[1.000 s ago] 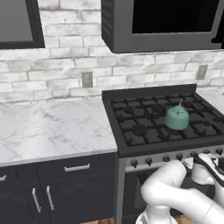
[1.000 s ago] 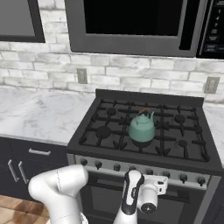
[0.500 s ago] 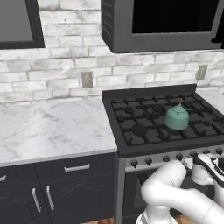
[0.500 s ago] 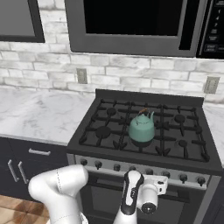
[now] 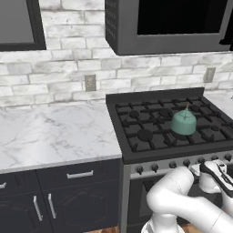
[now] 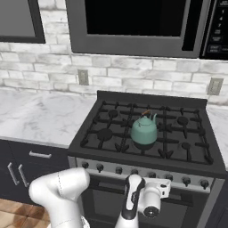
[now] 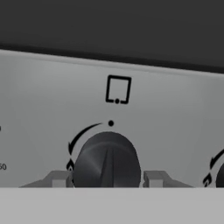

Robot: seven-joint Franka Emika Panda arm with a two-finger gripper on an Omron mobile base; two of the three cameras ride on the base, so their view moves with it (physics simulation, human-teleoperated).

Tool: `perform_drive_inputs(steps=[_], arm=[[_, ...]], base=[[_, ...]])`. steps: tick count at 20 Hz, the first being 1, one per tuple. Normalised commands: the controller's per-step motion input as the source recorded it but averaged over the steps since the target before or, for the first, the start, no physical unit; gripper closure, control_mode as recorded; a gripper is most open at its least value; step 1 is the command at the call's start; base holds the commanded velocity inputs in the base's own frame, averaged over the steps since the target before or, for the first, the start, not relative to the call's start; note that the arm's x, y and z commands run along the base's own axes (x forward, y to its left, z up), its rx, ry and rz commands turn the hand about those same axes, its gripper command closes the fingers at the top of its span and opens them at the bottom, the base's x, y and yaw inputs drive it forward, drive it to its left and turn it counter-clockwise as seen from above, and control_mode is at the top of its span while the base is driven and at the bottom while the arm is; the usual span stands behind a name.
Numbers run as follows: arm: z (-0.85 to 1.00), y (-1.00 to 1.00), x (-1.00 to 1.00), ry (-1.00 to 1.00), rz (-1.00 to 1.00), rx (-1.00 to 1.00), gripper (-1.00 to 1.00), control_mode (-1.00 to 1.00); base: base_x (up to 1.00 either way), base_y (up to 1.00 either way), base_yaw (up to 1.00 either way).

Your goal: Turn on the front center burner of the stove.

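stove | gripper spread either side of a knob on its front strip, ready to turn | front center burner under kettle

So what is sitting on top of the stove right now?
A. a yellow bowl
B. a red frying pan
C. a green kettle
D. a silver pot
C. A green kettle stands on the black grates of the stove, near the middle, and it is the same green kettle in the left base view.
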Motion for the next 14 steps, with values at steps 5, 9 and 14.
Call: perform_drive_inputs(steps=[5, 9, 14], arm=[[0.00, 0.00, 0.00, 0.01, 0.07, -0.48, 1.00, -1.00], [0.00, -0.21, 0.01, 0.12, 0.16, -0.54, 1.00, -1.00], [-0.01, -0.28, -0.01, 0.02, 0.13, -0.53, 1.00, -1.00]], base=[[0.00, 0.00, 0.00], [0.00, 0.00, 0.00], [0.00, 0.00, 0.00]])
